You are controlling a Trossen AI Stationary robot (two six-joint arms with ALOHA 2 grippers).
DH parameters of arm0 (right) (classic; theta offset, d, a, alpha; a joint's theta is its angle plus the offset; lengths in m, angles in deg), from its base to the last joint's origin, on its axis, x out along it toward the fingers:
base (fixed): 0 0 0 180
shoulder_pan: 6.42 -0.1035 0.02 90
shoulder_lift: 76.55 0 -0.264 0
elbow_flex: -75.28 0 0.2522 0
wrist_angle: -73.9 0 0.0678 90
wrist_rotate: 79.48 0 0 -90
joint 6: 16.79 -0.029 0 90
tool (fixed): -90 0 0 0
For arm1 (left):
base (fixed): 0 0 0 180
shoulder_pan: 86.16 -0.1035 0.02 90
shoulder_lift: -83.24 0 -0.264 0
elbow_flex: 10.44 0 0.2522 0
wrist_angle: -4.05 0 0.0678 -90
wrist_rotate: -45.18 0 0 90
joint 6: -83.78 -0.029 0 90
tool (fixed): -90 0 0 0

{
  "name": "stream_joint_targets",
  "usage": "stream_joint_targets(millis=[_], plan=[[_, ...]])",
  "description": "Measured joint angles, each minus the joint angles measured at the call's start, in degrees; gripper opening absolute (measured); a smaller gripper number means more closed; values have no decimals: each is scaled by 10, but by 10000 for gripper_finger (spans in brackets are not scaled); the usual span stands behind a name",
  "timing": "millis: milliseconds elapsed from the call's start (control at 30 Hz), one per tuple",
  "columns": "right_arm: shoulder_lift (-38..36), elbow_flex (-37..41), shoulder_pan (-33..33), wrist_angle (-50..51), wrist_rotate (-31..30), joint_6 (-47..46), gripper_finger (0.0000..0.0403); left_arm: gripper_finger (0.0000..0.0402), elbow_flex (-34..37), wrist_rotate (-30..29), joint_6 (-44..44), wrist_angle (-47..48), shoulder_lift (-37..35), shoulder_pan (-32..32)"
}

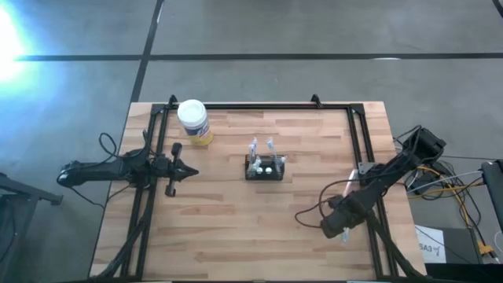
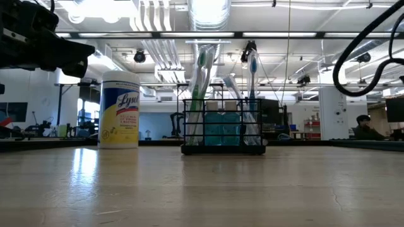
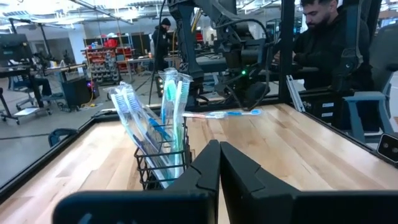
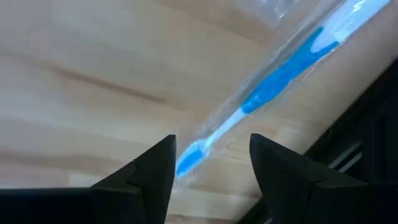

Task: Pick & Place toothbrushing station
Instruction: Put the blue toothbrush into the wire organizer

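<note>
toothbrushes already stand upright in the toothbrushing station (image 1: 264, 167), which from above sits near the middle of the wooden table (image 1: 236, 236), with the wipes canister (image 1: 193, 121) well apart toward the far left corner. our left gripper (image 1: 191, 170) points at the holder from the left but stays well clear of it, fingers pressed together on nothing, so we read that arm as waiting. our right gripper (image 1: 343, 233) hangs over the near right part of the table beside the black frame rail (image 1: 363, 141), tilted down toward a wrapped toothbrush (image 1: 350, 182) that lies flat by the rail. at table height we see the station (image 2: 223, 126) as a black wire basket resting flat on the wood, brushes leaning against its walls, the canister (image 2: 119, 109) standing just to one side; only the left gripper's tips show here. past the closed left fingers (image 3: 205, 171) the holder (image 3: 163, 167) is near, and a loose brush (image 3: 221, 113) lies farther across the table, with a person seated beyond it. from the right wrist, the fingers (image 4: 152, 163) stand apart with a blue and white toothbrush (image 4: 273, 78) in clear wrapping between them, lying on the wood; nothing is gripped. we judge the spread stance suits closing on that brush next.
</note>
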Motion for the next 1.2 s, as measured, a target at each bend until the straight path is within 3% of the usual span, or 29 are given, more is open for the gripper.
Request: stream_joint_targets(millis=[267, 600, 833, 1200], plan=[[0, 28, 0, 0, -1, -24, 221, 7, 0, 6, -7, 0, 0, 0], [-3, 87, -1, -80, 6, -16, 199, 11, 0, 6, -5, -1, 0, 0], [-4, 91, -1, -96, 1, 12, 150, 8, 0, 9, 7, -6, 0, 0], [-6, 55, -3, -98, 9, 72, 23, 7, 0, 8, 16, -7, 0, 0]])
